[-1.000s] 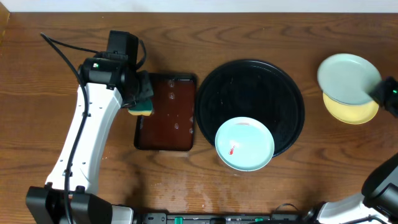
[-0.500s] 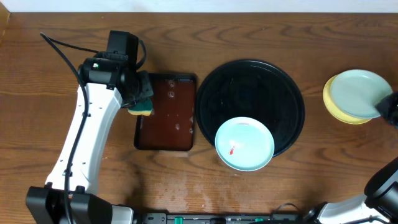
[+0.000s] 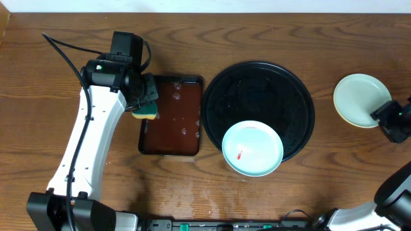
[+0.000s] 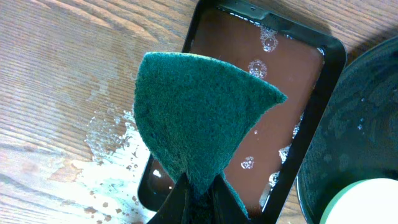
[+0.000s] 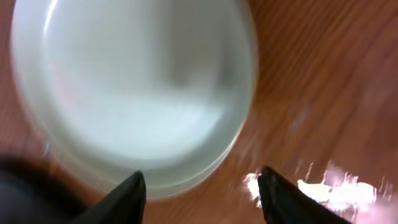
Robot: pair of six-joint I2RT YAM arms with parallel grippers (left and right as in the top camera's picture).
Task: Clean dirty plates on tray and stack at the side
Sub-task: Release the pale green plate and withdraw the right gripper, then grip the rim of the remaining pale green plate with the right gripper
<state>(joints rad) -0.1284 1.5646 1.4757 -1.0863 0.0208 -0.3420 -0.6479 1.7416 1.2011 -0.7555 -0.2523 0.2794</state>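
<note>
The left gripper (image 3: 145, 97) is clamped on a sponge (image 3: 146, 113). In the left wrist view its fingers (image 4: 186, 202) pinch the narrow end of the sponge (image 4: 199, 118), whose dark green scouring face fans out above the left rim of the rectangular dark-brown tray (image 3: 171, 154). The overhead view also shows a yellow layer on the sponge. That brown tray holds a shallow layer of brownish liquid (image 4: 280, 74) dotted with small bubbles, and a wet foamy patch (image 4: 112, 140) spreads on the wooden table (image 3: 58, 58) just left of it. Just to its right sits the round black tray (image 3: 257, 90), its glossy floor wet. It carries one pale mint-white smeared plate (image 3: 252, 149), which lies at the near side and overlaps the tray's rim. A small red smear (image 3: 240, 154) marks this plate left of its centre. It is well apart from both grippers. Far to the right, off the trays, a clean mint-white plate (image 3: 358, 97) rests on a pale yellow plate (image 3: 345, 120), of which only a thin edge shows. The right gripper (image 3: 380, 117) is at the near right edge of this stack. In the blurred right wrist view its jaws are spread wide and hold nothing, with the top plate (image 5: 137, 87) just ahead of the fingertips (image 5: 132, 194); I cannot tell whether they touch it.
</note>
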